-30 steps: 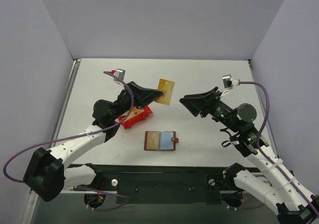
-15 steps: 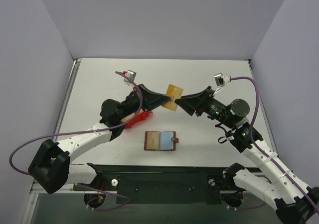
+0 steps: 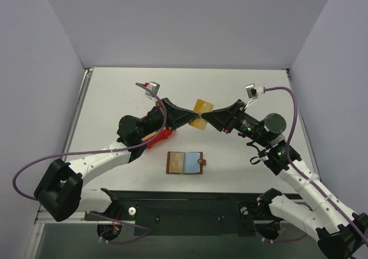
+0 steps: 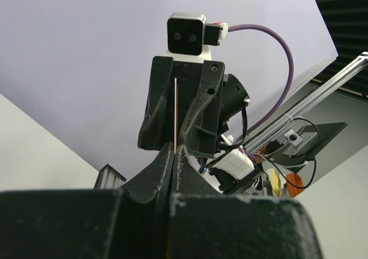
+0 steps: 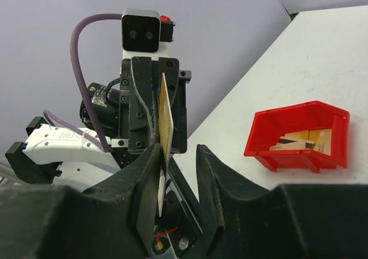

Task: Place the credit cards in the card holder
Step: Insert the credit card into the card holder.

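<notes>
Camera above is showing a thin flat gold-tan credit card [image 3: 202, 107] in mid-air, with the fully closed left gripper [image 3: 194, 118] pinching its near edge. The small brown folding card holder [image 3: 185, 162] is lying open nearer. Left wrist is seeing the card edge-on: probably stiff, light and slippery. Right wrist: the right gripper [image 5: 175, 152] is straddling the card with jaws apart, not clamping; the flat faces look best to grip. The red plastic bin [image 5: 276, 139] is holding more gold-tan cards [image 5: 307, 137].

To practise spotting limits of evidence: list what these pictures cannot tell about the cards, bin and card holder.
Binned cards: count unclear, right wrist view; red bin wall hides them.
Red bin, top view: left arm covers much.
Held card: face unseen, left wrist view, edge-on.
Card holder: outside both wrist views.
</notes>
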Controlling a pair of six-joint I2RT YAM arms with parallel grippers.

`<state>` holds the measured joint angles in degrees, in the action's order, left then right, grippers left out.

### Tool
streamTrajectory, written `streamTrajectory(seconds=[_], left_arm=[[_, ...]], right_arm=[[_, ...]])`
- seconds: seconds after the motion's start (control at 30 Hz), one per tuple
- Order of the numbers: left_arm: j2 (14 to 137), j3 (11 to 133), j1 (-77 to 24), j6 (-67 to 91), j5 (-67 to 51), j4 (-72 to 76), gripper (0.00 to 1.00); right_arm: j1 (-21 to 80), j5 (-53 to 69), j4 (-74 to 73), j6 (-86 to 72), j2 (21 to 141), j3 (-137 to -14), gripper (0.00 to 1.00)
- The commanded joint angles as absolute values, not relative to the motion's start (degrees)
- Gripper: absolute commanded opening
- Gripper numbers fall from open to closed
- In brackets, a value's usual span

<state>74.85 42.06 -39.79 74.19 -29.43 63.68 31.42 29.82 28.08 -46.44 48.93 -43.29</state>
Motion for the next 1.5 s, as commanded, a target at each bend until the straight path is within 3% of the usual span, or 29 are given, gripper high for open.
streamTrajectory(seconds=[0.0, 0.17, 0.27, 0.3, 0.33, 0.6, 0.73, 0.83, 0.97, 1.07, 1.27, 1.33, 1.47], left_arm=[[74.9, 44.1, -40.2, 74.6, -30.6, 68.0, 0.00], [75.5, 43.9, -40.2, 74.9, -30.7, 68.6, 0.00], [76.1, 43.7, -40.1, 75.3, -30.7, 69.1, 0.02], [76.3, 43.6, -40.2, 75.3, -30.4, 69.2, 0.07], [76.4, 43.5, -40.2, 75.3, -30.5, 69.3, 0.19], [75.7, 42.6, -39.3, 73.4, -30.4, 66.1, 0.61], [72.6, 41.7, -37.3, 69.4, -30.4, 58.1, 0.69], [67.7, 41.6, -35.7, 61.5, -29.3, 41.3, 0.69], [64.8, 46.2, -35.2, 46.9, -21.8, 12.1, 0.65], [65.3, 47.7, -35.6, 39.6, -17.0, 0.2, 0.59], [69.2, 45.7, -35.9, 33.0, -14.6, -9.7, 0.20], [70.4, 44.5, -36.5, 32.6, -13.8, -10.2, 0.02], [72.7, 43.9, -36.8, 32.3, -10.7, -13.7, 0.00]], right_arm=[[31.3, 31.0, 33.0, -46.7, 48.8, -44.6, 0.26], [31.3, 32.0, 33.5, -47.2, 49.4, -44.7, 0.19], [31.2, 33.2, 33.8, -47.3, 49.7, -44.9, 0.00], [31.3, 33.4, 33.8, -47.4, 49.7, -44.9, 0.00], [31.3, 33.5, 33.8, -47.3, 49.7, -44.9, 0.00], [31.0, 28.6, 25.0, -43.2, 45.2, -45.3, 0.00], [30.8, 20.6, 15.6, -39.4, 41.6, -45.9, 0.00], [30.8, 13.8, 7.6, -36.5, 40.3, -46.8, 0.00], [30.8, 8.8, -3.3, -34.4, 41.5, -48.3, 0.00], [30.8, 7.6, -7.1, -33.8, 42.3, -47.6, 0.00], [30.8, 6.2, -8.3, -33.5, 43.5, -46.2, 0.00], [30.7, 6.5, -8.4, -33.2, 44.5, -46.3, 0.00], [30.8, 7.4, -9.0, -33.2, 45.9, -46.3, 0.00]])
